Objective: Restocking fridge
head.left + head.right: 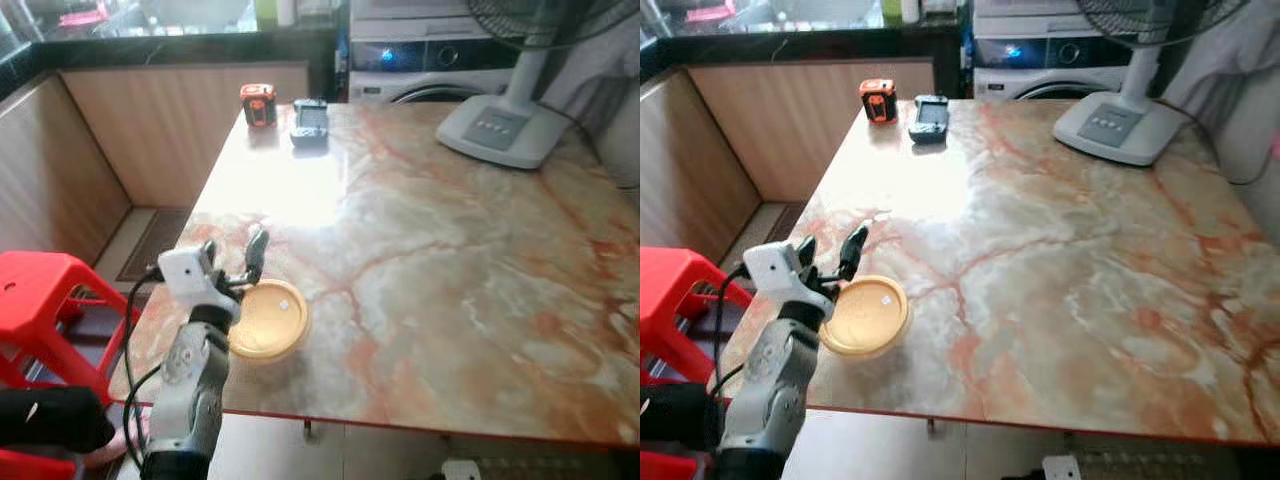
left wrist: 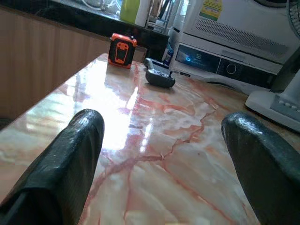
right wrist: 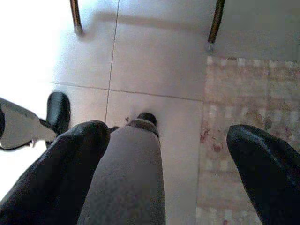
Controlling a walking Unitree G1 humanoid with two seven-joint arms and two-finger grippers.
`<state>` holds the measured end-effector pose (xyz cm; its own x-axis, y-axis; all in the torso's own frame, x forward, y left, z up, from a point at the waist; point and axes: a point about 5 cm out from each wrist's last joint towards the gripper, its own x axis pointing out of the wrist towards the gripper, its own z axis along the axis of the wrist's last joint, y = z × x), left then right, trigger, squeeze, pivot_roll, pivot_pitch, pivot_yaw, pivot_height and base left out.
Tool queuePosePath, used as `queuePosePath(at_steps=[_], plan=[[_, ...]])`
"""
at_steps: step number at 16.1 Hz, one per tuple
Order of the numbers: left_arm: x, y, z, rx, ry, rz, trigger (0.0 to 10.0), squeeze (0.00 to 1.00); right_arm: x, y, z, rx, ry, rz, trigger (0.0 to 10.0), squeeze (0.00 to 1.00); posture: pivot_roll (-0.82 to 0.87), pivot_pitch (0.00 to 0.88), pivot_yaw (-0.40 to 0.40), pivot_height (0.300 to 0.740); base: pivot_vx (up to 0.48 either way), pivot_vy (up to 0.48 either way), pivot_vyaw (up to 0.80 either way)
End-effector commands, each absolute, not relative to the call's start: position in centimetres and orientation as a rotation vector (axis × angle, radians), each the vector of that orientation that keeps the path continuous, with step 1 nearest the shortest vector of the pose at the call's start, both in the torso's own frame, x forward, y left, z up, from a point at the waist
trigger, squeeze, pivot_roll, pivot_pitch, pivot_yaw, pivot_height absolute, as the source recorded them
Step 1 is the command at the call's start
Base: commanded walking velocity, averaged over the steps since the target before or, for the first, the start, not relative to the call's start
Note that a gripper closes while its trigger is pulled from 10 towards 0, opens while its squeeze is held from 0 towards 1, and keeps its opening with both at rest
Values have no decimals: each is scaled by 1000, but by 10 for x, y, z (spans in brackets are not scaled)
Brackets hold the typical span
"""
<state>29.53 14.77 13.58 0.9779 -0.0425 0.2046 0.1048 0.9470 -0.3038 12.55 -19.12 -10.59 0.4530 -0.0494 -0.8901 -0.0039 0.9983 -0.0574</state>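
silver left arm [image 1: 190, 390] rose from the near edge of the frame, by the near left corner of the marble-patterned pink and cream table [image 1: 420, 260]. left gripper [image 1: 232, 262] sat over that corner, its two long black fingers [image 2: 70, 159] spread wide with nothing between them; in the left wrist view only bare tabletop lay between the pads. one fingertip [image 1: 257, 243] stood up above the far rim of the round shallow yellow plastic container with a flat lid [image 1: 266, 319]. whether the gripper touched the container could not be told from the head views. the container rested flat on the table, close to the near edge and just beside the gripper on its right.

left of the table, a red plastic stool [image 1: 45, 290] stood on the floor beside the wood-panelled low wall [image 1: 60, 190].

at the far left corner of the table stood a small orange and black boxy device [image 1: 258, 104], upright, and just to its right lay a dark grey handheld controller-like object [image 1: 309, 122], near it but apart. both were well apart from the container.

further right, at the far right of the table, sat the white base of a standing fan [image 1: 500, 128], its pole going up to the dark fan grille [image 1: 545, 18]. behind the table a white washing machine with a lit blue display [image 1: 420, 60] stood against the counter.

right gripper [image 3: 173, 154] hung low, pointing at the pale tiled floor [image 3: 154, 61], fingers spread apart and holding nothing. a grey robot leg [image 3: 131, 173] and a patterned beige mat [image 3: 234, 108] lay beneath it.
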Motion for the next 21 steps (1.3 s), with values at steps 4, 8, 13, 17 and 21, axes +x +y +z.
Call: queuePosePath(at_steps=[4,8,13,17,21], plan=[[283,173,124,-262,-186,37,10000,0,122,-188,-108,-50,1114,-24,10000,0,103,39,74,740,0,0,0],[283,196,116,-337,-128,59,10000,0,123,-187,-107,-54,1111,-20,10000,0,115,34,75,740,0,0,0],[276,205,111,-333,-68,-107,10000,0,125,-189,-106,-41,1068,-72,10000,0,117,35,74,740,0,0,0],[273,202,106,-316,-31,-155,10000,0,132,-192,-99,63,907,-204,10000,0,114,38,74,740,0,0,0],[275,195,106,-314,-26,-185,10000,0,134,-197,-96,-56,873,-227,10000,0,114,40,73,740,0,0,0]])
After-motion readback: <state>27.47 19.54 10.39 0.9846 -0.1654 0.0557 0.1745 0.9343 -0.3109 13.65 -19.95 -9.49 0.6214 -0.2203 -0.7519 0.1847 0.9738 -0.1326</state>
